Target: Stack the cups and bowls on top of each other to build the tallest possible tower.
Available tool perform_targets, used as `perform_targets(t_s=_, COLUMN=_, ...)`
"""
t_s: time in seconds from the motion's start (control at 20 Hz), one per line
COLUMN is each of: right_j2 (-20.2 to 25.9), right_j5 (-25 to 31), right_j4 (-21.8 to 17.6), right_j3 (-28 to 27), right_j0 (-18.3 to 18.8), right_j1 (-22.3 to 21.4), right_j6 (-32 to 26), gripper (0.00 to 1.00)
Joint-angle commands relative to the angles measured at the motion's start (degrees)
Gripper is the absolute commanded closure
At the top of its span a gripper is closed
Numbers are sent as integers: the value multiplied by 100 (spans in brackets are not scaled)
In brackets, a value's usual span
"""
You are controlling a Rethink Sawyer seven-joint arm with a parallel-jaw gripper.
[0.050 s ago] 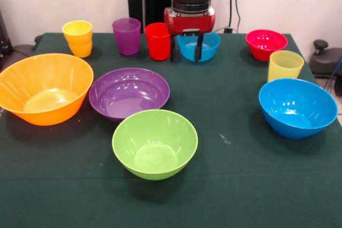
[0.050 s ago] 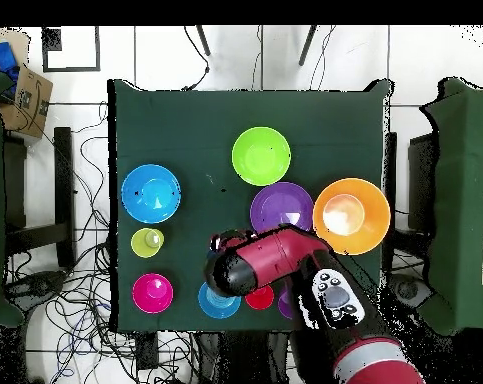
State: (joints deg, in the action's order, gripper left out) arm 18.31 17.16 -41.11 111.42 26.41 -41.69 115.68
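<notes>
Hovering with gripper [image 1: 185, 53] fingers spread and empty, over open cloth in front of the small blue bowl [image 1: 206, 48] beside the red cup [image 1: 157, 41], risking knocking that cup over if lowered off-centre.

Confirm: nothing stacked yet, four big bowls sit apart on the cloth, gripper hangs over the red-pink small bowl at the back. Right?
One thing is wrong: the gripper hangs in front of the small translucent blue bowl, not the red-pink small bowl, which sits off to one side by itself. The front view shows it. The rest holds: the orange, purple, green and blue large bowls sit apart, unstacked.
</notes>
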Motion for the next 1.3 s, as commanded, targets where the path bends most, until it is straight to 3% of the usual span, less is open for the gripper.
perform_targets(t_s=0.05, right_j2=275, right_j5=351, right_j4=-263, right_j3=-349, right_j0=294, right_j1=-101, right_j6=-640, gripper=0)
perform_targets(t_s=0.95, right_j2=661, right_j5=485, right_j4=-353, right_j3=-507, right_j0=854, right_j1=10, right_j6=-1033, gripper=0)
perform_targets(t_s=1.15, right_j2=747, right_j5=521, right_j4=-429, right_j3=-767, right_j0=934, right_j1=245, right_j6=-1139, gripper=0)
perform_targets(t_s=1.3, right_j2=702, right_j5=270, right_j4=-596, right_j3=-1025, right_j0=877, right_j1=738, right_j6=-973, gripper=0)
